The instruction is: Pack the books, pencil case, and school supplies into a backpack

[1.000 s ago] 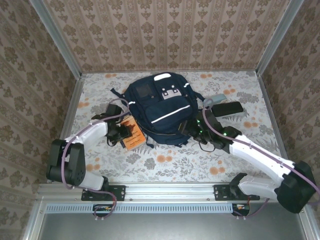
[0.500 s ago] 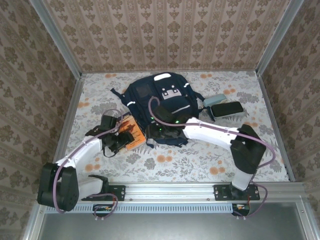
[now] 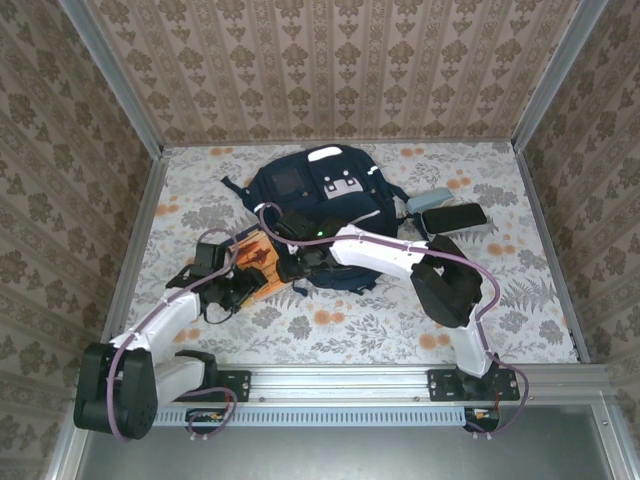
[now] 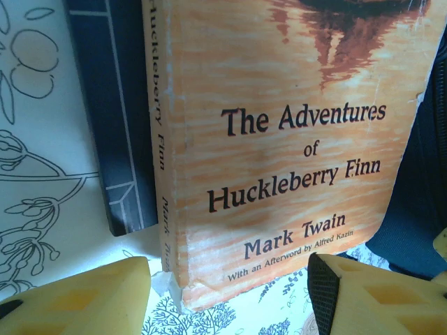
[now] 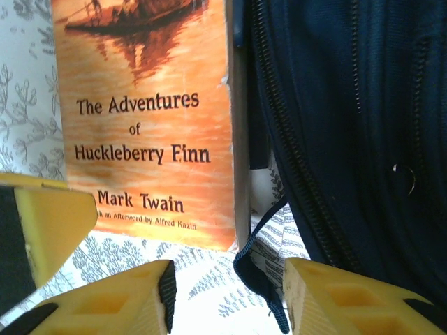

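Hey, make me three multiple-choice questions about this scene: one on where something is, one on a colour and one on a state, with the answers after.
1. Where does the orange book lie?
A. Leaning on the back wall.
B. Flat on the table beside the backpack.
C. Held up in the air.

2. What colour is the thin book beside it?
A. Red.
B. White.
C. Dark navy.

3. How does the left gripper stand?
A. Open, at the orange book's near edge.
B. Shut on a pencil.
C. Shut on a backpack strap.

Answers:
1. B: the top view shows it lying by the backpack's edge.
2. C: the left wrist view shows a navy cover along the orange book's spine.
3. A: its jaws stand wide apart, clamping nothing.
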